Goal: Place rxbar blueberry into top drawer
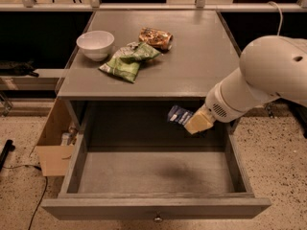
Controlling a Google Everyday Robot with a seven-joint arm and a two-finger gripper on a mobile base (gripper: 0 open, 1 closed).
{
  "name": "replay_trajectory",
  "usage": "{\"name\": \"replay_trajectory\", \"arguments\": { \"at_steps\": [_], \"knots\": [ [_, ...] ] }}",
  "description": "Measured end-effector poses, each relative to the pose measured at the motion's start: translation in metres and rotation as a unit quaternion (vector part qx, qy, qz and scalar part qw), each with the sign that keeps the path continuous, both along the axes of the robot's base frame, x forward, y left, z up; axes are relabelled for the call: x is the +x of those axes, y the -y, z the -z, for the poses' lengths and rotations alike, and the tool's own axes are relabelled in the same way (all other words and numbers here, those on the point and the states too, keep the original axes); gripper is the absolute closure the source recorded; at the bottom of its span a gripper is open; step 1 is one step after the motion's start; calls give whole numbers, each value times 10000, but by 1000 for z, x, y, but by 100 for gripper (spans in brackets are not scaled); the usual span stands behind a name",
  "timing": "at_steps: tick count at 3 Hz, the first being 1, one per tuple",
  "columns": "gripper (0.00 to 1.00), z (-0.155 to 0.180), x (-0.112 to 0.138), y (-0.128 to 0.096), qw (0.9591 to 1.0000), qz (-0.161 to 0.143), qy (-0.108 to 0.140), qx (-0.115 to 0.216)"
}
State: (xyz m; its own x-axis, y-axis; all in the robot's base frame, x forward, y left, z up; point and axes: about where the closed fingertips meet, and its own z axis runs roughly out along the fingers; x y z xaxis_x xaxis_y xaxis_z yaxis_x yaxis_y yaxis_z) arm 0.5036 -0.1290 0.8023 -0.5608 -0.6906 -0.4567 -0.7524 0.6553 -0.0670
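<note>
My gripper [192,122] hangs over the back right part of the open top drawer [153,207], below the table's front edge. It is shut on the rxbar blueberry [179,114], a small dark navy wrapper with white lettering that sticks out to the left of the yellowish fingers [199,122]. The bar is held in the air above the drawer floor. The white arm [268,75] reaches in from the right. The drawer is pulled fully out, and its small round knob [156,219] shows on the front.
On the grey table [201,56] stand a white bowl [95,44], green chip bags [128,60] and an orange-brown shiny packet [155,37]. A cardboard box [55,143] stands on the floor left of the drawer. A black cable [33,200] lies on the speckled floor.
</note>
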Motion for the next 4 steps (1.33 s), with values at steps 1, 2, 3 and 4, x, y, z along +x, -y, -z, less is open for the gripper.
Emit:
{"name": "replay_trajectory", "arguments": {
  "at_steps": [1,2,3,4],
  "knots": [
    [100,0,0,0,10000,0,0,0],
    [100,51,-19,2,9983,195,-489,251],
    [100,107,-46,-1,9934,317,-1021,404],
    [100,151,-58,-22,9885,265,-1410,484]
  ]
}}
